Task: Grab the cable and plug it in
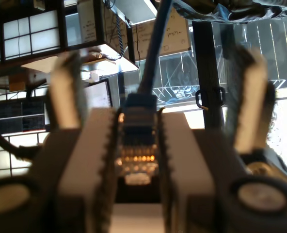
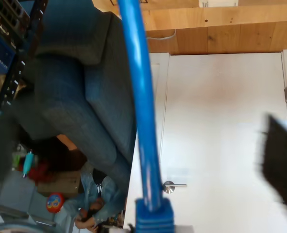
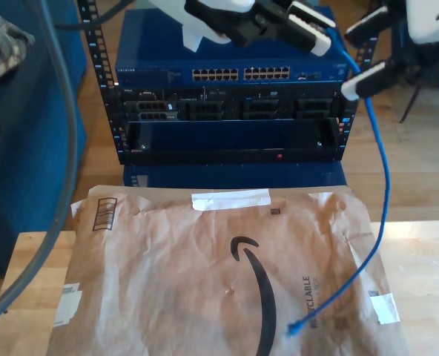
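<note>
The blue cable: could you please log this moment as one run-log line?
cable: one plug clamped in my first hand | my second hand: open around cable | free plug: on paper envelope | switch: cable not yet plugged in

The network switch (image 3: 234,73) sat on top of the rack (image 3: 227,119), which stood behind the paper mailer (image 3: 205,274) spread on the table (image 3: 427,252). Two grippers hung above the rack toward the exterior view's right. The cable (image 3: 381,185) ran from them down that side, its free plug (image 3: 295,328) resting on the mailer. My first gripper (image 1: 138,160) held the other plug (image 1: 138,145) between its jaws.
</note>
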